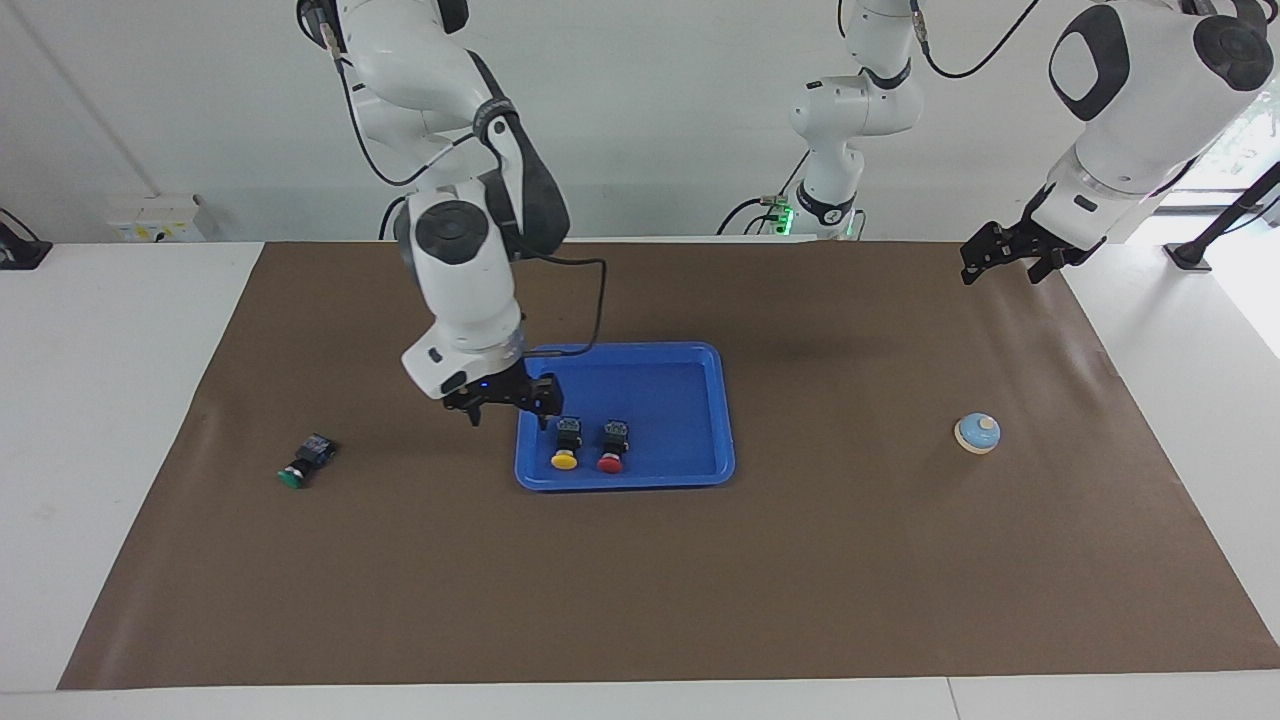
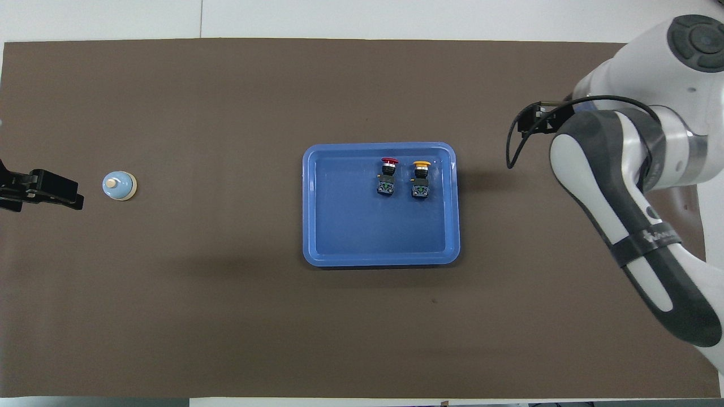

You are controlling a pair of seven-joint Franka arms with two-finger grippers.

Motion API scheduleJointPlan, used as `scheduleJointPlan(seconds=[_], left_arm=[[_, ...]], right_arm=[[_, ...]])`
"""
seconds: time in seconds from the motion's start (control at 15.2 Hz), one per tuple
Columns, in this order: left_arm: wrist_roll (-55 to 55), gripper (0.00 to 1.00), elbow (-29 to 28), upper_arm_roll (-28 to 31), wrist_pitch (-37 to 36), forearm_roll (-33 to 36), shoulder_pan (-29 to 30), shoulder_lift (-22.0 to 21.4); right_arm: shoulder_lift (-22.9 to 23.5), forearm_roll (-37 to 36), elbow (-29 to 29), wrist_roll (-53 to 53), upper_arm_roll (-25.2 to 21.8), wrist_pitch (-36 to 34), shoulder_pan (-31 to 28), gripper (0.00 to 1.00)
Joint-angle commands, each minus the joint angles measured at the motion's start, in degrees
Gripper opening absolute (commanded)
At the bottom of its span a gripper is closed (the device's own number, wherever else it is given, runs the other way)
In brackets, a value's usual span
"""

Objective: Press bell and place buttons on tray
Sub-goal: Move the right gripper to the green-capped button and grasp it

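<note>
The blue tray [image 1: 672, 395] [image 2: 350, 226] lies mid-mat. In it, side by side, lie the yellow button [image 1: 564, 458] [image 2: 420, 178] and the red button [image 1: 610, 460] [image 2: 388, 175]. The green button [image 1: 300, 465] lies on the mat toward the right arm's end; the right arm covers it in the overhead view. My right gripper [image 1: 508, 418] hangs open and empty beyond the tray's edge on that side. The bell [image 1: 978, 433] [image 2: 119, 185] sits on the mat toward the left arm's end. My left gripper [image 1: 1005, 268] [image 2: 42, 189] waits open, raised beside the bell.
A brown mat [image 1: 820, 560] covers the white table [image 1: 110, 400]. A black cable [image 1: 590, 310] loops from the right arm's wrist over the mat beside the tray.
</note>
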Motion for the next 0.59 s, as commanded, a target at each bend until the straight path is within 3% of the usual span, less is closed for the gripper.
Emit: scheduleJointPlan(seconds=[0.0,0.53], left_arm=[[-0.1,1.00,0.7,0.3,-1.1,0.1,-0.1,-0.2],[-0.1,1.00,0.7,0.3,-1.1,0.1,-0.1,-0.2]], right_arm=[[-2.5,-1.8,-6.4,-0.2,0.5,1.5,-3.1,1.00],[-4.3,-4.5,-17.9,-0.3,0.6,16.6,-12.6,1.00]])
